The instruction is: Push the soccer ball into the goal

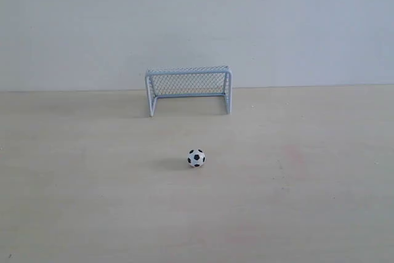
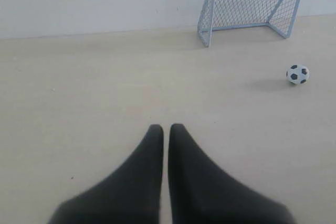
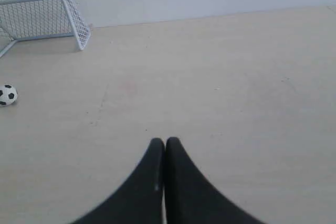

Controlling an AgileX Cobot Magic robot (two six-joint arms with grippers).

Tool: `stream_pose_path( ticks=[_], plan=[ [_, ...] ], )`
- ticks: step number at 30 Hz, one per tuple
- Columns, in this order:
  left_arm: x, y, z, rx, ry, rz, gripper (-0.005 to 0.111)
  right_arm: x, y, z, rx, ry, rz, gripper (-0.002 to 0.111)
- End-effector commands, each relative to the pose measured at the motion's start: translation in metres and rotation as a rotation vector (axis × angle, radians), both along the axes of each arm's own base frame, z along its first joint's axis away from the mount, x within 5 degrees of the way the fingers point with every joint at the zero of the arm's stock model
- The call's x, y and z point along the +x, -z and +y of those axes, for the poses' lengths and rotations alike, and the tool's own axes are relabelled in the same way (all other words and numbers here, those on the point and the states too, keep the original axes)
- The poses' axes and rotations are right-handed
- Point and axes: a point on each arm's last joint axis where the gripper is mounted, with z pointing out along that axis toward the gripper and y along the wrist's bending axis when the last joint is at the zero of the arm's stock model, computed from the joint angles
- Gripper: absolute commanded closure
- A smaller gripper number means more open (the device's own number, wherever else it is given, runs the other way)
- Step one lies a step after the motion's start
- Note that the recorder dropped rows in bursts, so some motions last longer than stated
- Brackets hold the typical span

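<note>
The soccer ball (image 1: 196, 158) rests on the pale wooden table (image 1: 74, 201), a short way in front of the goal (image 1: 189, 89), which stands against the back wall with its mouth facing the ball. Neither arm shows in the exterior view. In the left wrist view the ball (image 2: 297, 74) and goal (image 2: 249, 10) lie far off from my left gripper (image 2: 166, 128), whose black fingers are shut with nothing held. The right wrist view shows the ball (image 3: 7, 94) and goal (image 3: 44, 17) far from my right gripper (image 3: 165, 141), also shut and empty.
A plain white wall (image 1: 308, 23) rises behind the goal along the table's far edge. Faint reddish marks (image 1: 294, 154) stain the table to the right of the ball. Nothing else stands on the table.
</note>
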Motion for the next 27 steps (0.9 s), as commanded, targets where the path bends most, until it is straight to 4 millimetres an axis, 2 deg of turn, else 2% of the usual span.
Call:
stream_pose_path(
  ticks=[1,7,10,14,15,17,21,23,24,27],
  plan=[
    [0.0,0.001,0.0,0.002,-0.002,-0.002,0.102,0.0,0.0,0.0,-0.027,-0.002,-0.006,0.109],
    [0.0,0.001,0.0,0.002,-0.002,-0.002,0.102,0.0,-0.003,-0.001,-0.067,-0.011,-0.037,0.109],
    [0.0,0.001,0.0,0.002,-0.002,-0.002,0.102,0.002,-0.015,0.002,-0.121,-0.044,-0.176,0.109],
    [0.0,0.001,0.0,0.002,-0.002,-0.002,0.102,-0.001,-0.046,0.013,-0.095,-0.143,-0.531,0.109],
    [0.0,0.001,0.0,0.002,-0.002,-0.002,0.102,-0.007,-0.061,0.017,-0.065,-0.188,-0.7,0.109],
    [0.0,0.001,0.0,0.002,-0.002,-0.002,0.102,-0.016,-0.075,0.021,-0.037,-0.239,-0.888,0.109],
    [0.0,0.001,0.0,0.002,-0.002,-0.002,0.102,-0.036,-0.095,0.023,0.082,-0.311,-1.178,0.109],
    [0.0,0.001,0.0,0.002,-0.002,-0.002,0.102,-0.034,-0.111,0.019,0.117,-0.278,-1.083,0.109],
    [0.0,0.001,0.0,0.002,-0.002,-0.002,0.102,-0.035,-0.132,0.015,0.101,-0.227,-1.001,0.109],
    [0.0,0.001,0.0,0.002,-0.002,-0.002,0.102,-0.011,-0.164,0.011,0.14,-0.143,-0.72,0.109]
  ],
)
